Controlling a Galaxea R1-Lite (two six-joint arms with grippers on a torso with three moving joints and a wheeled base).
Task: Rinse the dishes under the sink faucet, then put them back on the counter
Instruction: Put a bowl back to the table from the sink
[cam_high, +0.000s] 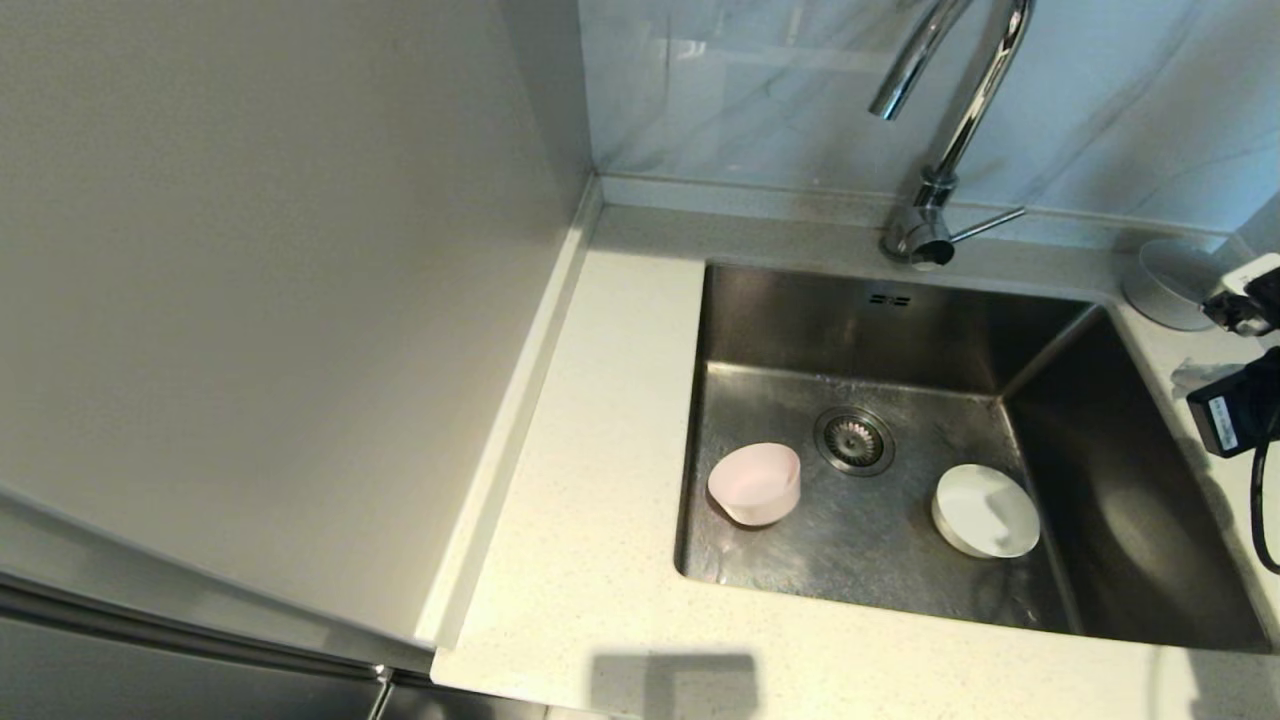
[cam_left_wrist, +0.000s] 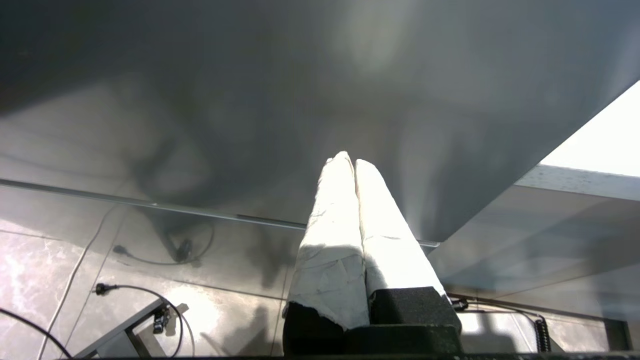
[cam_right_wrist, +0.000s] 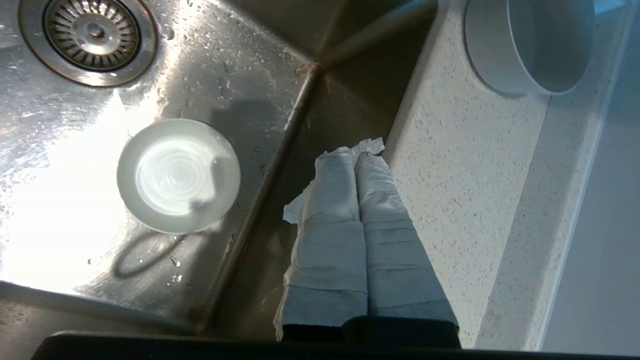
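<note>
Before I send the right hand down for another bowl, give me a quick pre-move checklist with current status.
1. Right hand free of load: ok, its wrapped fingers are shut on nothing, above the sink's right wall.
2. Fingers apart for a grasp: not ok, they must part first.
3. White bowl reachable: ok, on the sink floor right of the drain.
4. Pink bowl upright: not ok, it is tipped, left of the drain.
5. Grey-white bowl on the counter: ok.
6. Faucet running: no; no stream visible.
7. Left hand out of the way: ok, parked beside a grey panel.
</note>
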